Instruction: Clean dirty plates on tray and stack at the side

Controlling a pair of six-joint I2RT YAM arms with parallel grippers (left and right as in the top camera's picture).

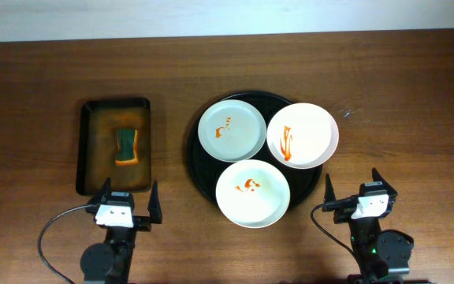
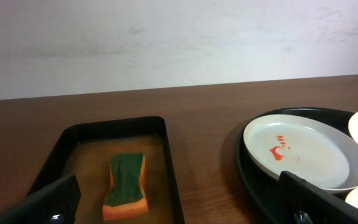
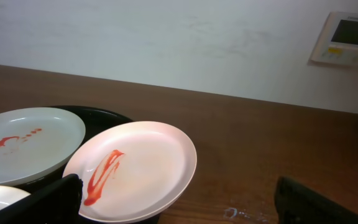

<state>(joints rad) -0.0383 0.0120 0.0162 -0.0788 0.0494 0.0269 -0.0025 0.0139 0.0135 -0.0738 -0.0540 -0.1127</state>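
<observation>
Red-smeared plates (image 1: 252, 192) untouched; left gripper (image 1: 127, 197) and right gripper (image 1: 358, 189) gape wide, empty. Overhanging right plate (image 1: 303, 136) may tip off tray (image 1: 199, 169) under scrubbing pressure.

You see a white plate (image 3: 135, 168) streaked red at lower centre, overhanging the black tray (image 3: 107, 116); a paler plate (image 3: 30, 140) lies left, wall panel (image 3: 348, 37) upper right.

Black left arm (image 1: 110, 254) and right arm (image 1: 383, 246), white-capped wrists (image 1: 117, 210), dark tapered fingers (image 1: 154, 201), thin black cables (image 1: 47, 233) looped alongside.
</observation>
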